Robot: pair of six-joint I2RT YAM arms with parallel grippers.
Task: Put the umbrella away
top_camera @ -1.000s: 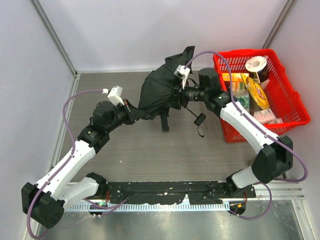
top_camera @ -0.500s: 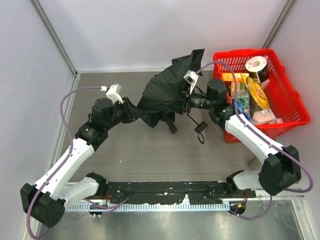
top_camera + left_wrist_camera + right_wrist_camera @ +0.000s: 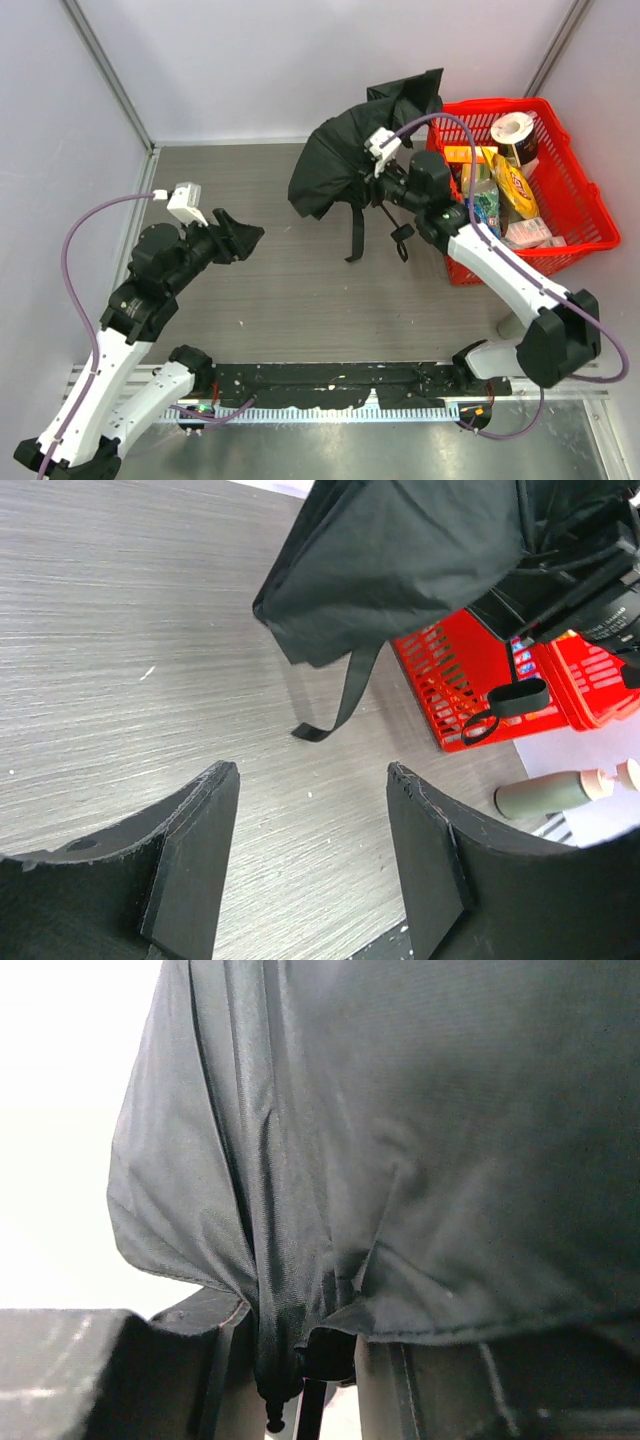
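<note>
From above, the umbrella (image 3: 345, 160) hangs off the counter (image 3: 300, 290), a loose black bundle of fabric at the far middle, its top edge overlapping the left corner of the red basket (image 3: 480, 103). The right claw (image 3: 388, 188) is clamped on it from the basket side. A flat strap (image 3: 355, 235) and a small wrist loop (image 3: 402, 238) dangle below it, clear of the counter.

The right wrist view fills almost wholly with dark cloth. It alone shows the grip up close: gathered fabric and a thin black rod are pinched between the two fingers (image 3: 110, 1360) at the bottom edge.

The left claw (image 3: 250, 238) stands well apart from the umbrella, out over bare counter, its fingers spread with nothing between them. Its own camera looks through that gap up at the underside of the bundle, the strap's curled end and the basket's slatted front wall. It also catches a grey-green bottle (image 3: 555, 792) lying just outside the basket, which the overhead view shows only in part.

Only the overhead view sees into the basket: a paper roll (image 3: 513, 130), a yellow packet (image 3: 515, 190) and small boxes.
</note>
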